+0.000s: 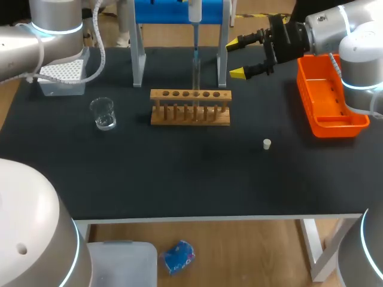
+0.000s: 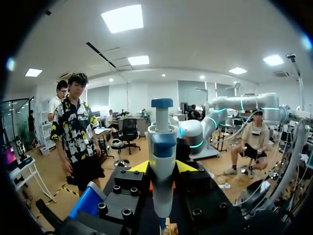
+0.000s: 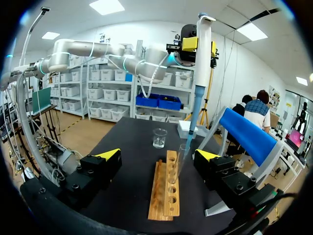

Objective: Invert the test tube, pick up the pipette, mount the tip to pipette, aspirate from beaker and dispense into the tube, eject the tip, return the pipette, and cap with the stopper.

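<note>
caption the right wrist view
Left claw holds the pipette above the test tube in the rack; right claw open.

Cut off and unclear
The pipette [image 1: 195,11] ran past the head view's top edge, the left end effector [image 2: 162,167] out of frame there; the tube's [image 1: 195,79] contents were too faint to tell.

silver-grey rounded arms [image 1: 338,27] ringed in glowing cyan; white cable [image 1: 103,54] on the left; black right end effector [image 1: 237,58], yellow-tipped.
</note>
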Available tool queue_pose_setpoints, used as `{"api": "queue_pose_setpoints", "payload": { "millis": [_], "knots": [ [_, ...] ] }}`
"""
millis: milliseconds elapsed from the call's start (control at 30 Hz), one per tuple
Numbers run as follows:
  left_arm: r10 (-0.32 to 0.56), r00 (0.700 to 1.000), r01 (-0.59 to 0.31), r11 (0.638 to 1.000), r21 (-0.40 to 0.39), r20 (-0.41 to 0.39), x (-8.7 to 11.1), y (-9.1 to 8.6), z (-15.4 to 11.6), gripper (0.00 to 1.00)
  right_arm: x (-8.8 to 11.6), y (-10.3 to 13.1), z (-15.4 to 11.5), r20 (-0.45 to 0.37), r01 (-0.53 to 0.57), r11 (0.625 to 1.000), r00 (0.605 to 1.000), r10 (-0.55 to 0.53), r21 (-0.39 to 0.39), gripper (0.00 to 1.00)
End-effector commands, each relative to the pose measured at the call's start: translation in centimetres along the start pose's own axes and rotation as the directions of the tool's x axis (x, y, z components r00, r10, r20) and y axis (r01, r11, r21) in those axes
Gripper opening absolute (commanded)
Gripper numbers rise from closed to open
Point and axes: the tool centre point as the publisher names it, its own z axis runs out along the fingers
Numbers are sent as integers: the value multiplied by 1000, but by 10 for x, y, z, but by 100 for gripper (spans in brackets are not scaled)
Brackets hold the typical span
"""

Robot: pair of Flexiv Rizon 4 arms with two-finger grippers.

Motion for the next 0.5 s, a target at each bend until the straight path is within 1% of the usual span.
{"api": "queue_pose_setpoints", "payload": {
  "millis": [33, 200, 500],
  "knots": [
    [-2, 1000, 2, 1000, -8, 2, 3, 0, 1, 0, 1, 0, -1, 0, 0, 1000, 1000, 0, 0, 100],
    [-1, 1000, 1, 1000, -27, 0, 4, 2, 3, 0, 1, 0, -1, 0, 0, 1000, 1000, 0, 0, 100],
    [17, 1000, -17, 1000, -20, 7, 4, 4, 3, 0, 1, 0, -1, 0, 0, 1000, 1000, 0, 0, 100]
  ]
}}
